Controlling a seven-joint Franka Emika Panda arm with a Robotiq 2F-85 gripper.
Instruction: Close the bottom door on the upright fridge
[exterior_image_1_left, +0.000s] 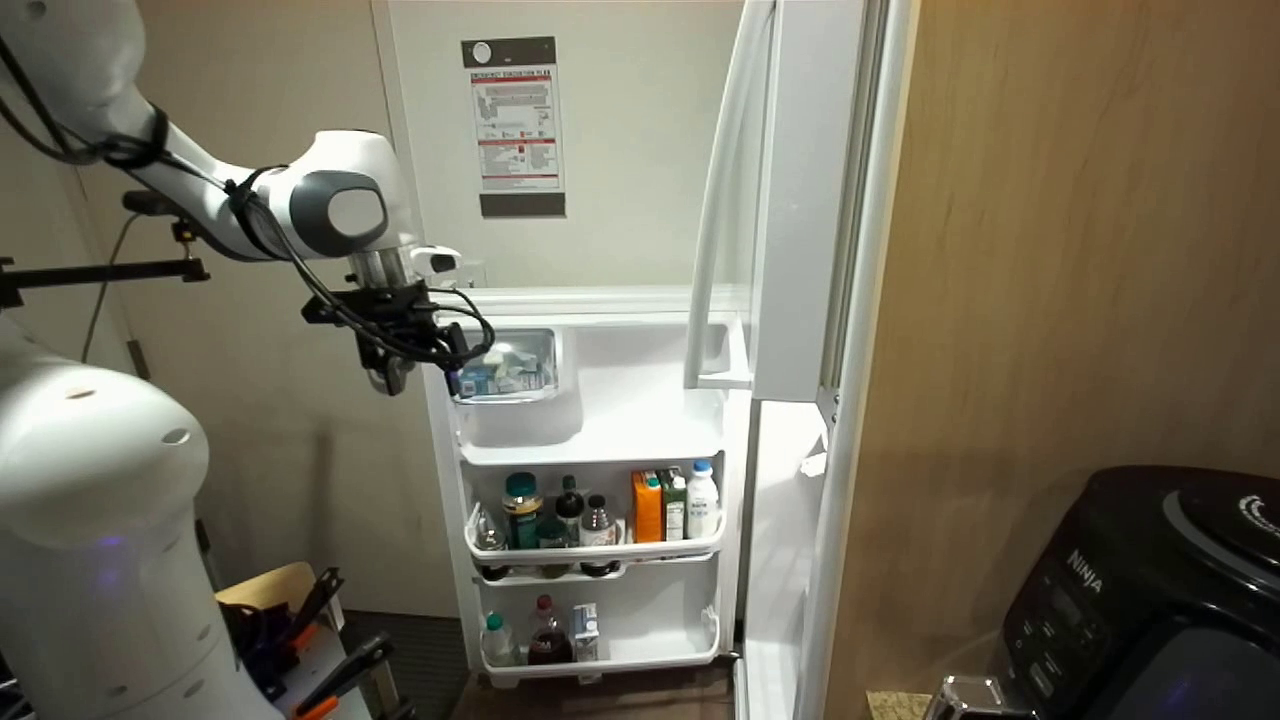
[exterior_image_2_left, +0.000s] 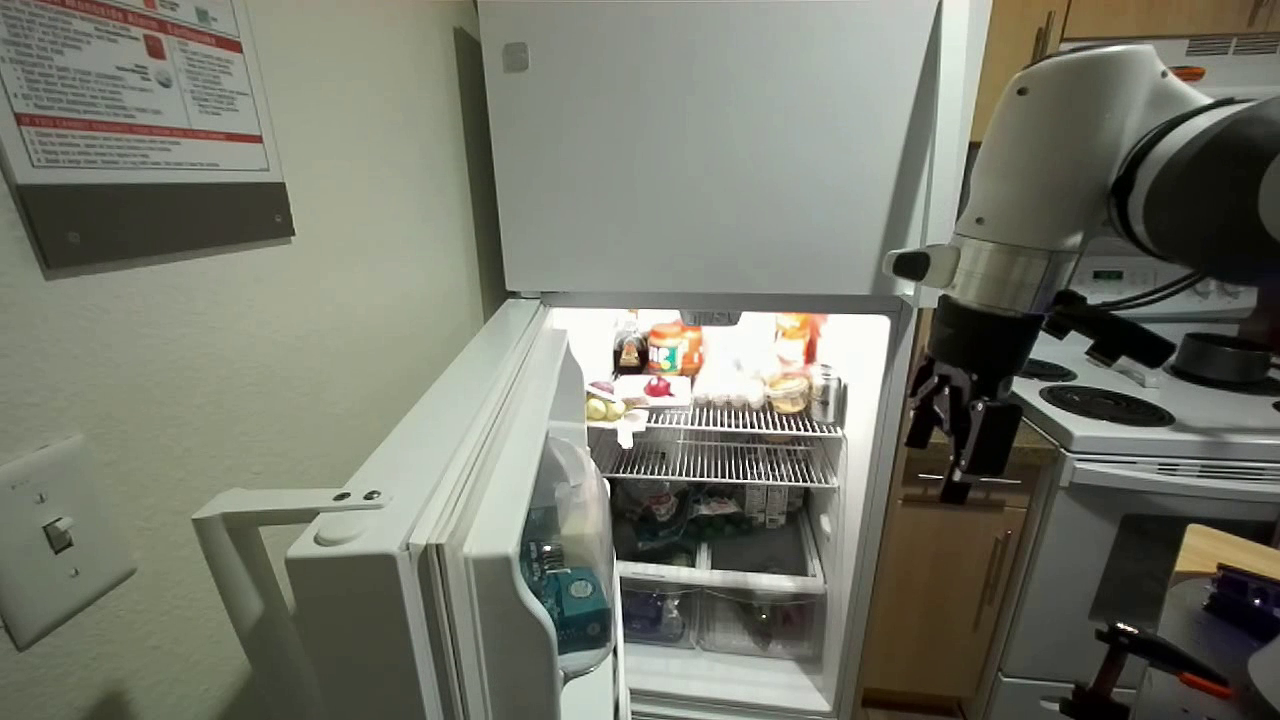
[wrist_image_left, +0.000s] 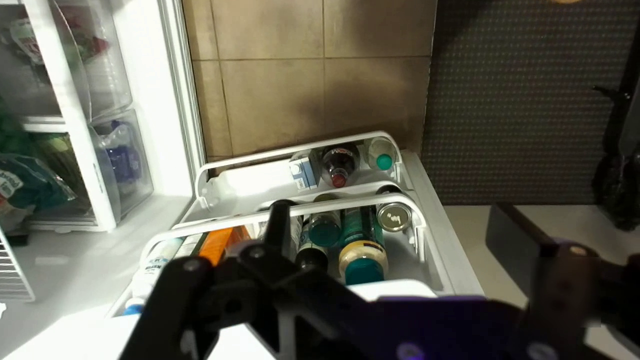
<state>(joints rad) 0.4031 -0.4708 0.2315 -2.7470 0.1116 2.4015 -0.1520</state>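
The upright fridge (exterior_image_2_left: 880, 400) is white, its upper door (exterior_image_2_left: 700, 150) shut and its lit lower compartment open. The bottom door (exterior_image_1_left: 650, 390) stands wide open, its inner racks of bottles and jars and its clear bin (exterior_image_1_left: 508, 365) in view. In an exterior view, the bottom door (exterior_image_2_left: 400, 460) shows its top and its handle (exterior_image_2_left: 240, 570) near the wall. My gripper (exterior_image_2_left: 940, 460) points down, empty, apart from the door across the opening. In an exterior view, it (exterior_image_1_left: 420, 380) overlaps the door's free edge. In the wrist view, the gripper's (wrist_image_left: 390, 225) fingers are spread, above the door (wrist_image_left: 450, 250).
A wall with a light switch (exterior_image_2_left: 60, 540) is beside the door's handle side. A stove (exterior_image_2_left: 1130, 400) is right of the fridge. Clamps (exterior_image_1_left: 335, 660) are by the robot base. A black Ninja appliance (exterior_image_1_left: 1100, 600) and a wood-grain panel (exterior_image_1_left: 1050, 250) are at right.
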